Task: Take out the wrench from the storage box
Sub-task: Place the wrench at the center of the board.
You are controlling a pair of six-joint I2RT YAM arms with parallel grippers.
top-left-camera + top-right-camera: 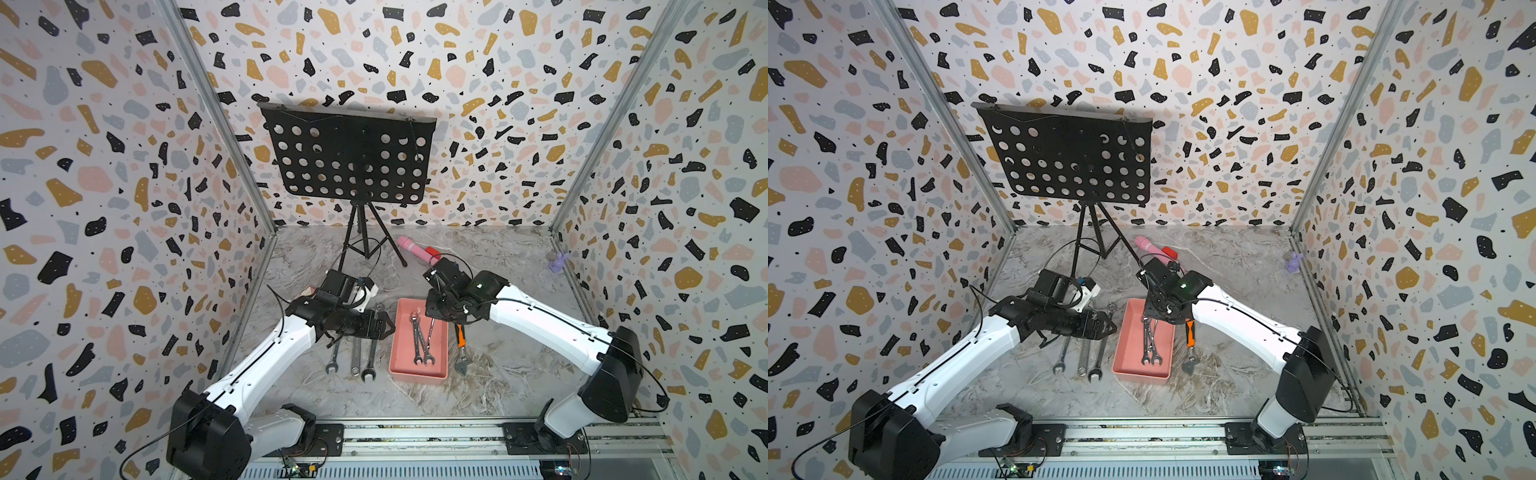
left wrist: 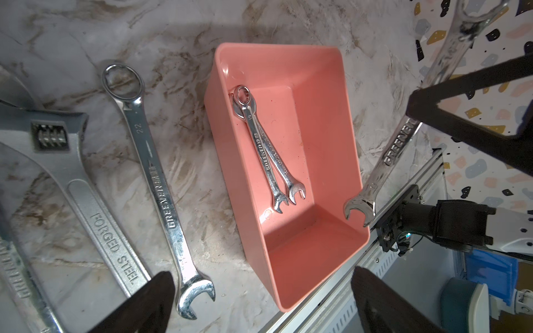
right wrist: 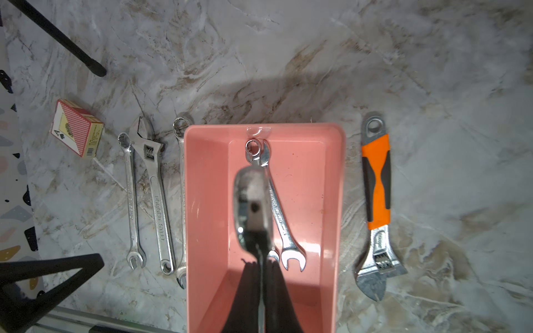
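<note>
Status: my right gripper (image 1: pixel 433 319) is clamped shut on a wrench (image 1: pixel 432 332), gripped partway along the shank. That wrench hangs steeply tilted over the storage box (image 1: pixel 417 374), open-end jaw down, lifted off the box floor. In the left wrist view the wrench (image 2: pixel 401 138) shows its open end overlapping the box rim (image 2: pixel 317 86); can't tell whether it clears the rim. From the right wrist view the wrench (image 3: pixel 252 201) is a close blur between my right fingers (image 3: pixel 248 288), with the box (image 3: pixel 207 201) directly underneath. Two small wrenches (image 2: pixel 268 152) lie crossed on the box floor, ring ends together near one end wall, open ends fanned apart. The box sits flat on the marble table (image 1: pixel 498 374), between my two arms. My left gripper (image 1: pixel 384 328) has its fingers spread wide, holding nothing; it hovers just beside the box's left side, over the far ends of three tools (image 1: pixel 355 357) lying side by side on the table: two combination wrenches with a steel adjustable wrench between them. On the box's right side an orange-handled adjustable wrench (image 3: pixel 376 201) lies alone, parallel to the box, not touching it. A playing-card pack (image 3: pixel 76 131) sits beyond the three tools.
</note>
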